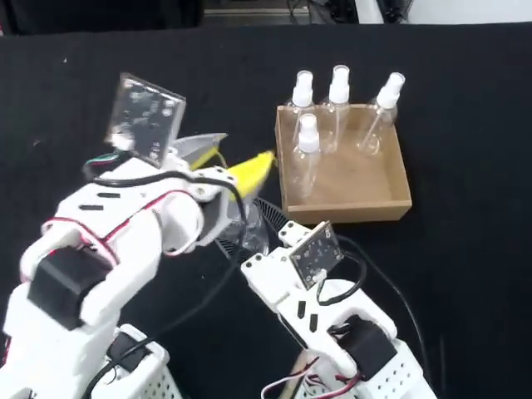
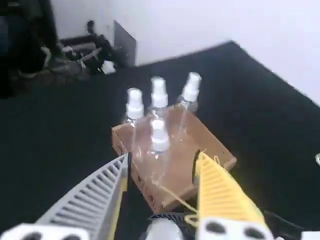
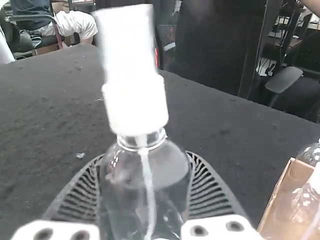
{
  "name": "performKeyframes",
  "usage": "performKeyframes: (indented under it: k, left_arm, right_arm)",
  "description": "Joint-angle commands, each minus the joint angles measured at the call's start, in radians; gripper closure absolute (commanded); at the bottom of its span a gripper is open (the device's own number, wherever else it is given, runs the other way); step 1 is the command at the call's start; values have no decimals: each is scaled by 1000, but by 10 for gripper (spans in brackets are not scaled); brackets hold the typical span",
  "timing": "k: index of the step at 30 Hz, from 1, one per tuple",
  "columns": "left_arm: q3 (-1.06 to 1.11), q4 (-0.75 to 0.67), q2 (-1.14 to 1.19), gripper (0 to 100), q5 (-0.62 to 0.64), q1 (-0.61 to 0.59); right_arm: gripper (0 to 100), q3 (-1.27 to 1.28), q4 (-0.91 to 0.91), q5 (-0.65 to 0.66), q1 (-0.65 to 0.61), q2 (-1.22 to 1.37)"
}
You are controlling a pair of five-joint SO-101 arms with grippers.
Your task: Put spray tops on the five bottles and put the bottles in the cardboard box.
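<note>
The cardboard box (image 1: 345,208) sits right of centre and holds several clear bottles (image 1: 309,145) with white spray tops, all upright. My right gripper (image 3: 147,170) is shut on a fifth clear bottle (image 3: 145,190), whose white spray top (image 3: 132,80) sits on its neck. In the high view that bottle (image 1: 253,224) lies just left of the box, partly under the left arm. My left gripper (image 2: 162,159) hangs open above it, grey and yellow fingers spread, facing the box (image 2: 150,192) and its bottles (image 2: 159,135). Its yellow finger (image 1: 249,170) points at the box's left wall.
Black cloth (image 1: 465,274) covers the table, with free room right of and behind the box. Cables (image 1: 391,291) trail near the right arm's base. The box corner (image 3: 287,200) shows close beside the held bottle.
</note>
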Motion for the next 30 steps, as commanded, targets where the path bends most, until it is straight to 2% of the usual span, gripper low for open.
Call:
performKeyframes:
  k: [1, 9, 13, 18, 21, 23, 30]
  left_arm:
    - [-21, -9, -87, 787, -9, -27]
    - [51, -15, -92, 787, -11, -36]
    - [27, -51, -101, 787, -11, -176]
    - [47, -44, -94, 787, -9, -404]
    - [213, -80, -94, 787, -9, -476]
    - [372, -158, -97, 787, -9, -495]
    - [837, -477, -104, 787, -11, -513]
  right_arm:
    - [987, -8, -8, 3, -5, -15]
    - [987, -12, -6, -2, -3, -15]
    - [987, -44, 28, 2, 54, -15]
    - [987, -211, 152, 2, 293, -12]
    - [987, -225, 110, 2, 425, 25]
    - [987, -223, 61, -2, 489, 96]
    - [988, -240, -157, -6, 589, 444]
